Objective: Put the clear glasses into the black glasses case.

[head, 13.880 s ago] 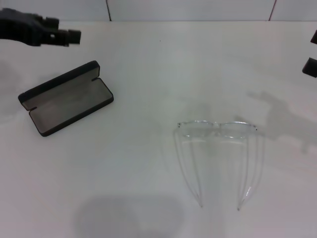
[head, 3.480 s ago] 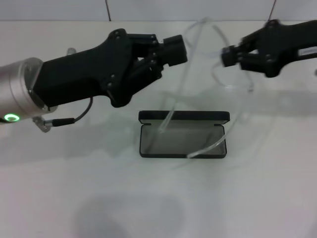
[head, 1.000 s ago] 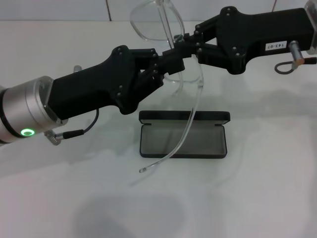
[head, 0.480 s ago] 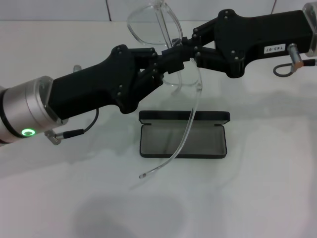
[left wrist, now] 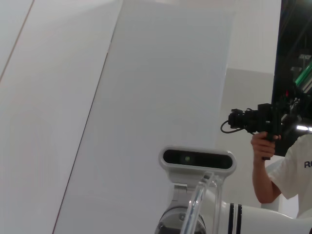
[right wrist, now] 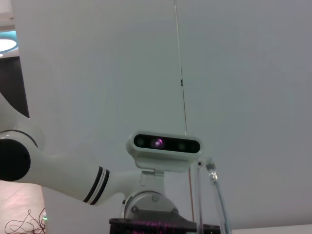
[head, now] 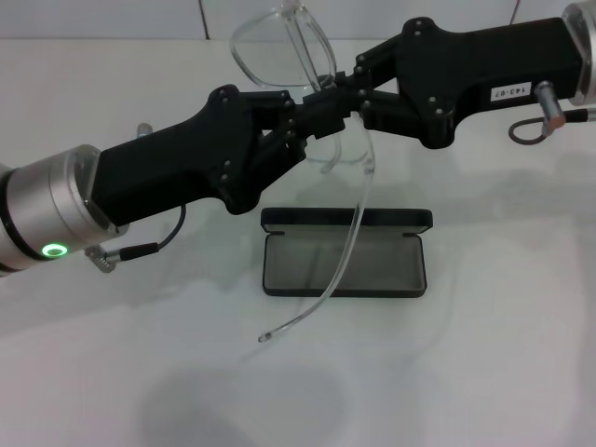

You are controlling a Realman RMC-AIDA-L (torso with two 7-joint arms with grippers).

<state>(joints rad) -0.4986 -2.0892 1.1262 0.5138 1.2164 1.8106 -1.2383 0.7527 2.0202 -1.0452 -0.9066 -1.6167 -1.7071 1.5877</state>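
Clamped on the frame of the clear, colourless thin-framed plastic glasses (head: 279, 51): black left gripper (head: 328, 104), reaching in from the left, meeting nose to nose with the black right gripper (head: 357, 84), also closed on the same frame from the opposite side. Held aloft, one lens above both grippers, the other below, one long curved see-through temple arm hanging down from between them, crossing over the matte black oblong clamshell glasses case (head: 345, 253) and ending just past its near edge. Directly beneath the grippers, lid open, grey lining showing, flat on the white table (head: 484, 354). Visible in both wrist views, the other arm's white wrist camera (right wrist: 165, 145) and, in the left wrist view, a person holding a camera rig (left wrist: 270, 161).
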